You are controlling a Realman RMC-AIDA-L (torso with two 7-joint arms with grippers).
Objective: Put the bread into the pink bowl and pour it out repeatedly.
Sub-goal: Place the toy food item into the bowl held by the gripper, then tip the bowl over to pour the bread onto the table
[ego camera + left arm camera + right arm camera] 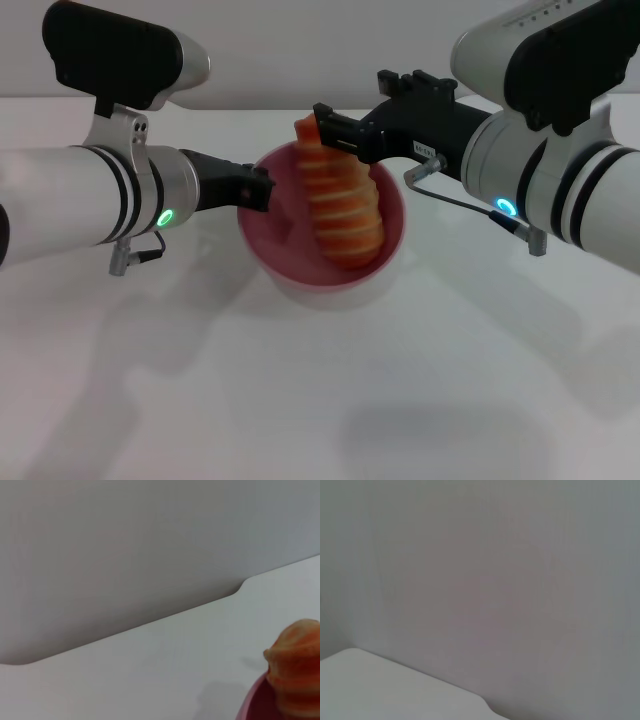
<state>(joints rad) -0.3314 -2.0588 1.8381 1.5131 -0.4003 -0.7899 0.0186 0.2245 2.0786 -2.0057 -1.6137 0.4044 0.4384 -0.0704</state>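
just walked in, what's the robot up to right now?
It is working with a toy bread and a pink bowl on a white table. The left end effector is at the bowl's rim on the robot's left and appears to grip it. The right end effector is opening at the bread's far end. The loaf lies slanted inside the bowl, its far end sticking up past the rim, so it is either being set in or lifted out.

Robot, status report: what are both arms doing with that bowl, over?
Left end effector gripping the pink bowl by its rim. Right end effector opening at the bread, which lies in the bowl. Nothing in the way.
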